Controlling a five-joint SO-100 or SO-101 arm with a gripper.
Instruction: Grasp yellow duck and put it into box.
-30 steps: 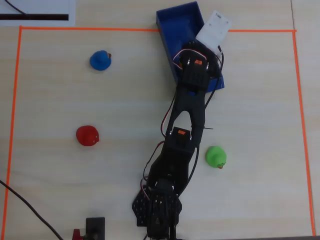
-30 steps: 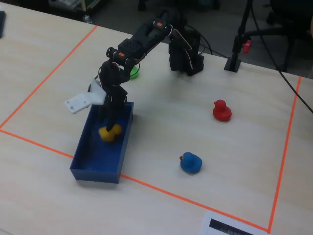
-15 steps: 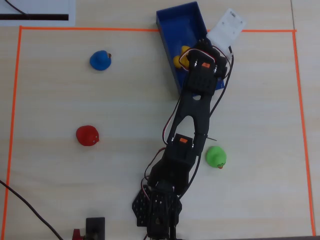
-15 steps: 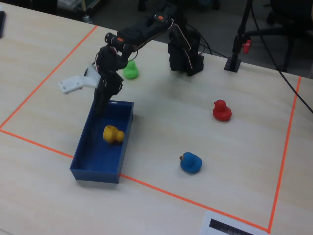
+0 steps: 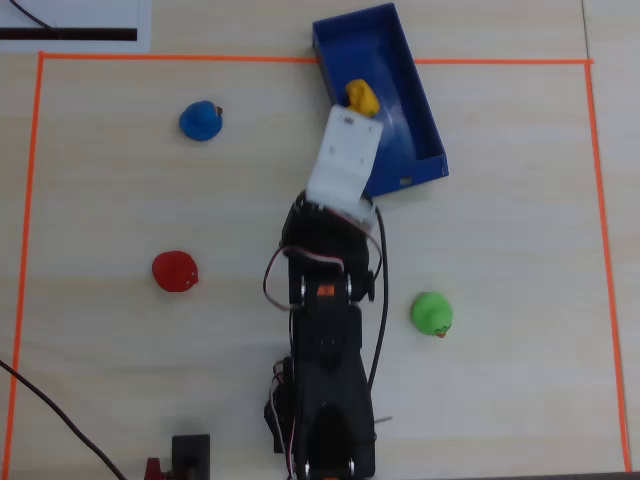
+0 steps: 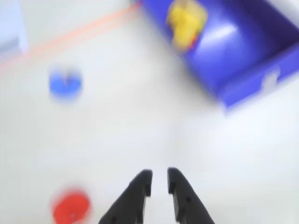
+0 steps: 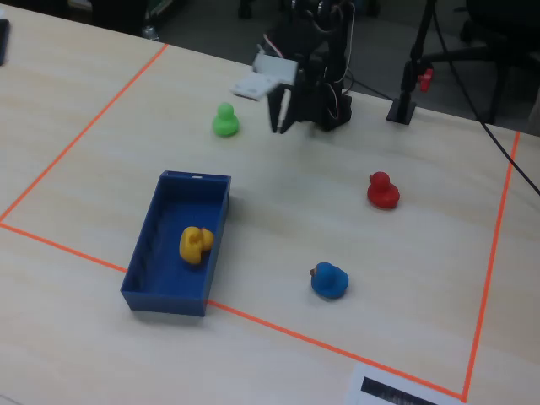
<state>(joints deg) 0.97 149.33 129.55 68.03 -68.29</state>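
1. While the yellow duck (image 7: 195, 245) lies inside the box (image 7: 150, 245), on the floor of the tray close to its right-hand long wall in the fixed view, the tool (image 7: 278, 125) hangs apart from it, up near the arm's base with its dark fingers pointing down at the bench (image 7: 278, 219)
2. Seen from the wrist view, the tool (image 6: 159, 178) holds nothing: its two black fingers (image 6: 140, 186) stand close together with a narrow gap between the tips, so it is nearly closed and empty
3. From overhead, the yellow duck (image 5: 361, 96) sits in the upper half of the box (image 5: 415, 110), and the arm's white wrist block (image 5: 345, 160) overlaps the box's left wall just below the duck
4. Blurred as it is, the wrist view shows the yellow duck (image 6: 186, 21) within the box (image 6: 243, 70) at the top of the picture
5. Around the bench stand three other ducks: a blue duck (image 5: 201, 120) at upper left overhead, a red duck (image 5: 174, 270) at left, and a green duck (image 5: 432, 313) right of the arm; all lie well apart from the box
6. An orange tape line (image 5: 200, 58) frames the working area, and the box straddles its far edge in the overhead view
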